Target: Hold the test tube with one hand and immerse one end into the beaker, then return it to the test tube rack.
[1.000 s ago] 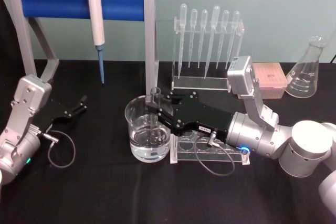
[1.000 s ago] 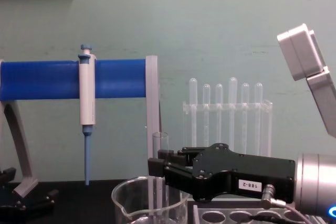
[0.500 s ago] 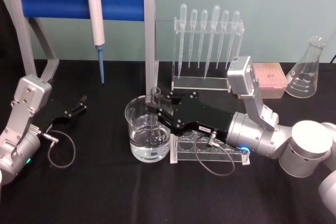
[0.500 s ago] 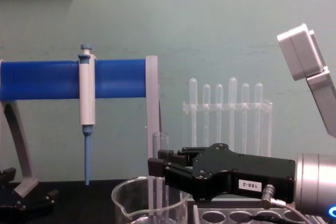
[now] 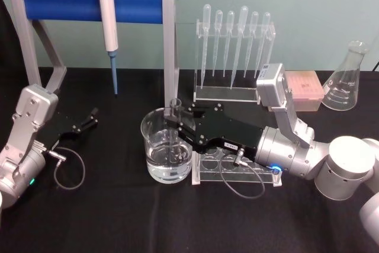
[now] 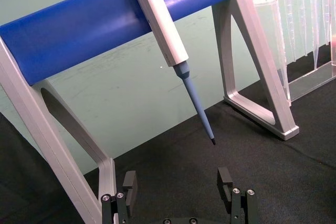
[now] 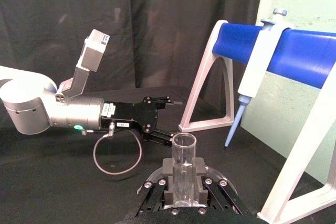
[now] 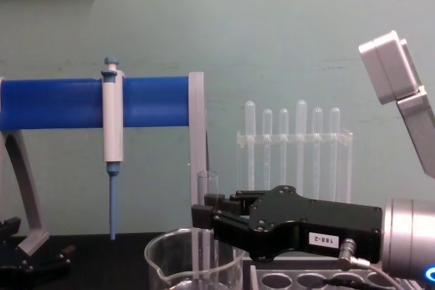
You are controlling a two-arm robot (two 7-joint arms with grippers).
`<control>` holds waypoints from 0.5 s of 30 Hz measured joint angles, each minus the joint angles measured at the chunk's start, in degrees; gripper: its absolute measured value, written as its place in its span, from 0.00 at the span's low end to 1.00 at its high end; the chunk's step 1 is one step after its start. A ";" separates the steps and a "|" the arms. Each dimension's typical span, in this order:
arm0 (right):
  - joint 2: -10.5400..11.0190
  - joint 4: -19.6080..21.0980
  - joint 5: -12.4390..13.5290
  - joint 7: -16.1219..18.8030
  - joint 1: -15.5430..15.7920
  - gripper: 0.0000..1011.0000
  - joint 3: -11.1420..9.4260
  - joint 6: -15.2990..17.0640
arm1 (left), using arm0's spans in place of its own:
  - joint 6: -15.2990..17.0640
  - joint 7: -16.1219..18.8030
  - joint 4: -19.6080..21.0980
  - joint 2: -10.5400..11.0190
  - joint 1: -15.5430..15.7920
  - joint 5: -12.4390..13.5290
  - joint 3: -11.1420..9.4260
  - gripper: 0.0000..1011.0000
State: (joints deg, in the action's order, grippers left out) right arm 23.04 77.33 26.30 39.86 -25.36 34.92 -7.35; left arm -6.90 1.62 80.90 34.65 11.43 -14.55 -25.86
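Note:
The clear test tube (image 5: 175, 108) stands upright inside the wide glass beaker (image 5: 155, 124), which holds some water. Its lower end reaches down into the water and its rimmed mouth rises above the beaker's rim. My right gripper (image 5: 176, 125) reaches in from the right and is shut on the tube just below its mouth. From the side, the test tube (image 8: 207, 188) rises above the right gripper (image 8: 202, 214) and the beaker (image 8: 162, 252). The right wrist view shows the test tube (image 7: 184, 167) clamped between the black pads (image 7: 166, 169). My left gripper (image 5: 90, 119) rests open on the table at the left.
A clear tube rack (image 5: 260, 176) lies under my right arm beside the beaker. A blue-barred stand (image 5: 89, 1) carries a white-and-blue pipettor (image 5: 108, 25) at the back left. A pipette rack (image 5: 234, 42), a pink box (image 5: 303, 90) and a conical flask (image 5: 346, 81) stand behind.

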 joint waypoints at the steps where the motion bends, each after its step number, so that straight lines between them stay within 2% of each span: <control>1: 0.00 0.00 0.00 0.00 0.00 0.24 0.00 0.00 | 0.00 0.00 0.00 0.00 0.00 0.00 0.00 0.99; 15: 0.00 0.00 0.00 0.00 0.00 0.24 0.00 0.00 | 0.00 0.00 0.00 0.00 0.00 0.00 0.00 0.99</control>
State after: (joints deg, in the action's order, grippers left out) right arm 23.04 77.33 26.30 39.86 -25.36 34.92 -7.35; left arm -6.90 1.62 80.90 34.65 11.43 -14.55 -25.86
